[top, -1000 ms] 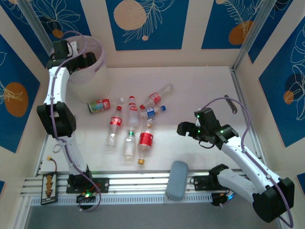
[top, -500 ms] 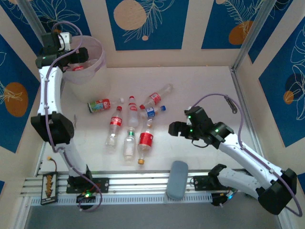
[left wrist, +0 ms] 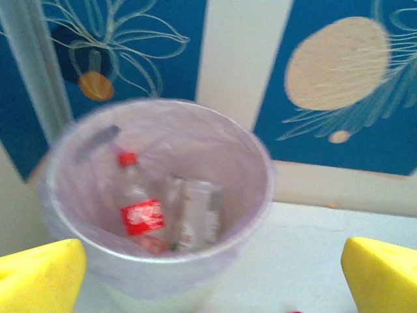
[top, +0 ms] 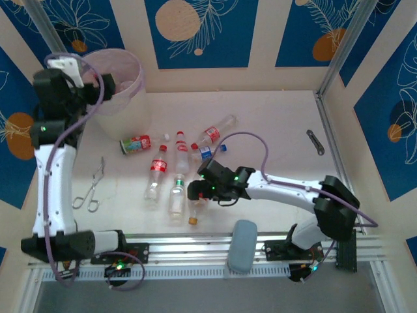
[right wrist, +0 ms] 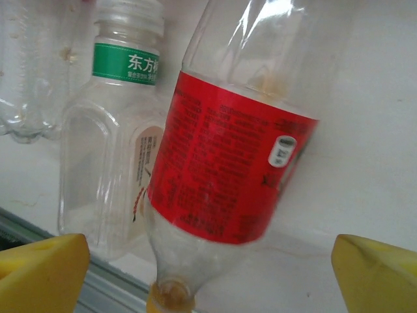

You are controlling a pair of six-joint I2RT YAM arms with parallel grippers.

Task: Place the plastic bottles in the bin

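Note:
The bin (top: pixel 124 72) stands at the back left; in the left wrist view the bin (left wrist: pixel 247 163) holds a red-labelled bottle (left wrist: pixel 140 216) and a clear one (left wrist: pixel 199 212). My left gripper (top: pixel 103 86) hangs open and empty by its rim, and my left gripper (left wrist: pixel 208 277) shows yellow fingertips wide apart. Several plastic bottles (top: pixel 158 166) lie mid-table. My right gripper (top: pixel 195 191) is open, low over a red-labelled, yellow-capped bottle (top: pixel 193 210). That bottle (right wrist: pixel 228 169) lies between the spread fingers of my right gripper (right wrist: pixel 208 277), with a green-labelled bottle (right wrist: pixel 111 169) beside it.
Metal scissors (top: pixel 88 192) lie on the table at the left. A grey-blue pad (top: pixel 242 244) rests on the near rail. A dark tool (top: pixel 315 141) lies at the far right. A green-and-red bottle (top: pixel 135 144) lies near the bin's foot.
My right arm swung left across the table and came down over the yellow-capped bottle. My left arm drew back from over the bin toward the left wall.

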